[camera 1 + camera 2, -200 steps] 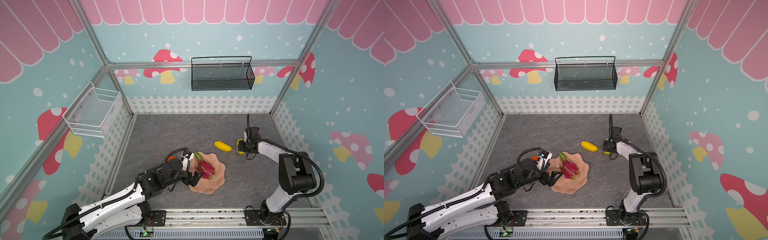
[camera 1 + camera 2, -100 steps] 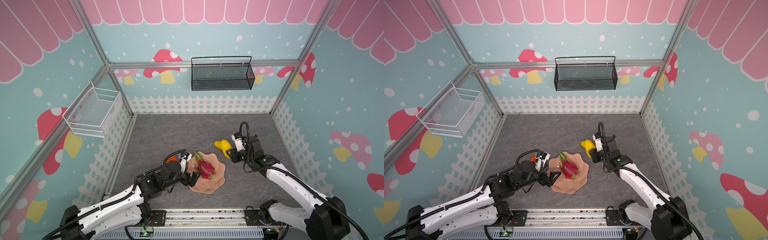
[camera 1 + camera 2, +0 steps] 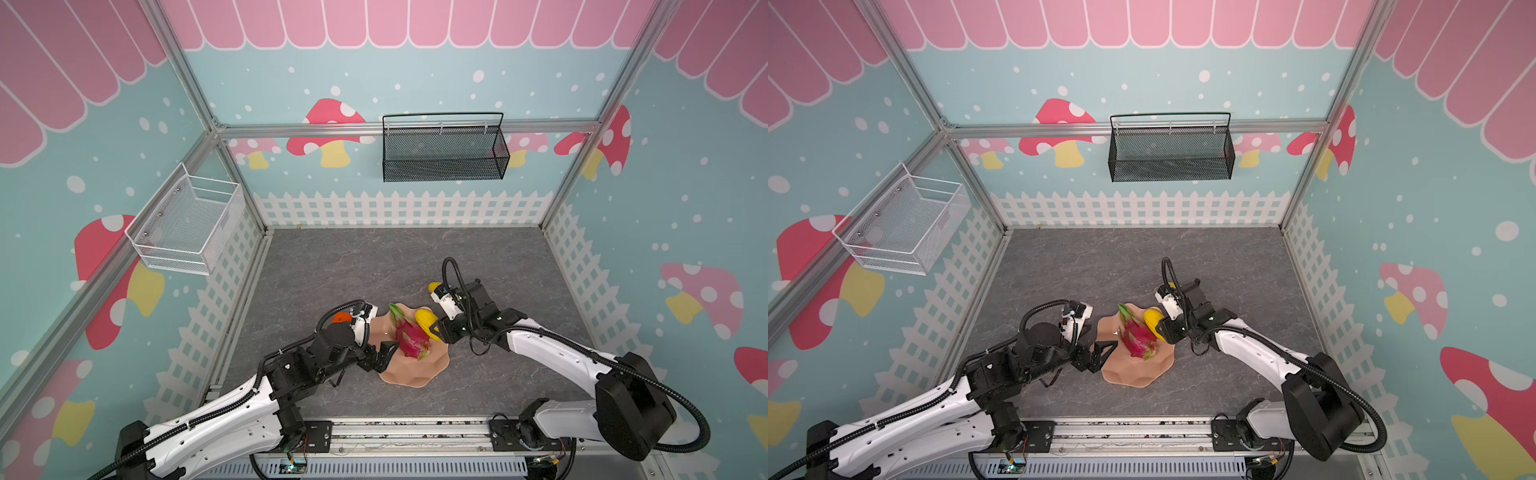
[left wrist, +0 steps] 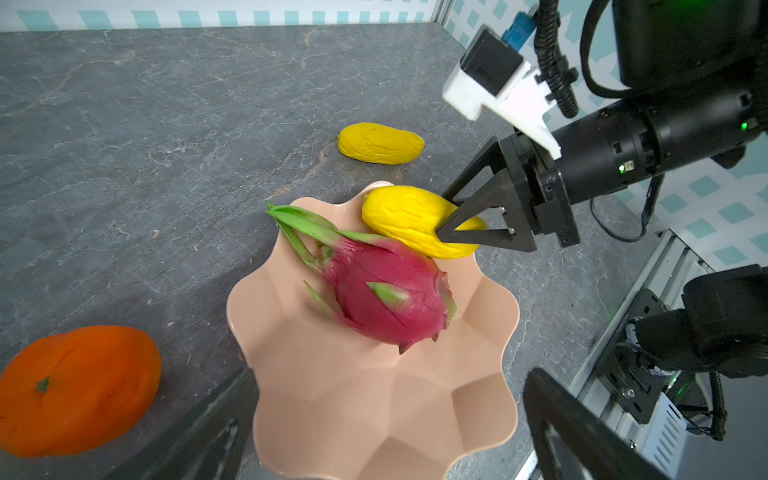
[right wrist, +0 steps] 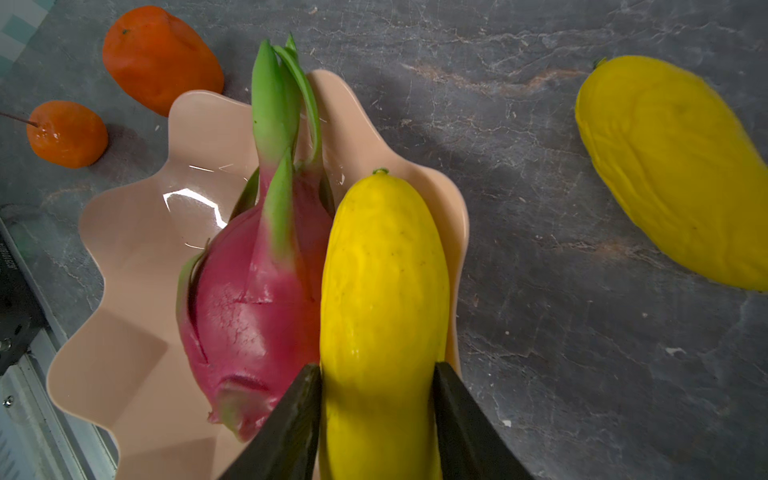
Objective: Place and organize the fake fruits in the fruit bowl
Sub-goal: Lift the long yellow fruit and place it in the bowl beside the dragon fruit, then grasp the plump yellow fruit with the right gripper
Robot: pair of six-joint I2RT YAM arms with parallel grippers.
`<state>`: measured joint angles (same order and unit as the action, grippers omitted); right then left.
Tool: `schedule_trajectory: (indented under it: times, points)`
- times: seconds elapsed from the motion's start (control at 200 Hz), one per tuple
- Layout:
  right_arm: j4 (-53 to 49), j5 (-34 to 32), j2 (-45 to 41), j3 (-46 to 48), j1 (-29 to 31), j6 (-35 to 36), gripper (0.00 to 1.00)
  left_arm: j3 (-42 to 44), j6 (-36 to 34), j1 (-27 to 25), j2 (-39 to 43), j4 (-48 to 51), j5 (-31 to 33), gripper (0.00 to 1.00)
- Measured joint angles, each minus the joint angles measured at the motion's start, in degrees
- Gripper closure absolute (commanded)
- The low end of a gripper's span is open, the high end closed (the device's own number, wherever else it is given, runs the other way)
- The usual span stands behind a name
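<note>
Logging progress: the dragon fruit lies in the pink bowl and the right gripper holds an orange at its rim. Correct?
No: the right gripper holds a yellow oblong fruit, not an orange, as the right wrist view shows. The dragon fruit does lie in the pink bowl.

dragon fruit [image 4: 390, 299] in bowl [image 4: 374, 415] | round fruits [image 5: 162, 58] left of it | loose oblong fruit [image 4: 380, 143] behind

The fruit bowl [image 4: 374, 415] is plain peach-pink; the dragon fruit [image 4: 386, 291] is magenta with green leaf tips. The 2 oblong fruits [image 5: 382, 270] [image 5: 673, 174] are yellow and the 2 round fruits [image 5: 160, 58] [image 5: 66, 134] orange. The table [image 4: 166, 104] is dark grey with pale marble veins, the mesh basket [image 3: 444, 158] black.
</note>
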<state>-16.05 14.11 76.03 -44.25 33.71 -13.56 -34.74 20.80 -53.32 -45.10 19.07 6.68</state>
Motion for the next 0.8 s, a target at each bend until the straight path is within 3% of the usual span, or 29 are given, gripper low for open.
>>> schedule_trajectory:
  times: [0.11, 0.23, 0.395, 0.56, 0.801]
  points:
    - [-0.33, -0.57, 0.63, -0.83, 0.44, 0.46, 0.42, 0.02, 0.0, 0.0, 0.09, 0.11, 0.0, 0.0]
    - [-1.03, -1.57, 0.83, -2.08, 0.92, 0.72, 0.25, 0.04, 0.0, 0.0, -0.02, 0.42, 0.0, 0.0]
    - [-2.84, -5.68, 0.81, -5.46, 1.18, 0.74, 0.12, 0.24, -0.02, 0.0, -0.07, 0.5, -0.02, 0.0]
    - [-4.81, -13.73, 3.87, -13.66, -1.55, -0.68, 0.11, 0.28, -0.2, 0.0, -0.11, 0.46, -0.02, 0.0]
    - [-4.26, -19.04, 22.53, -25.2, -8.48, 1.9, 0.1, 0.26, -0.85, 0.0, -0.9, 0.48, -0.07, 0.0]
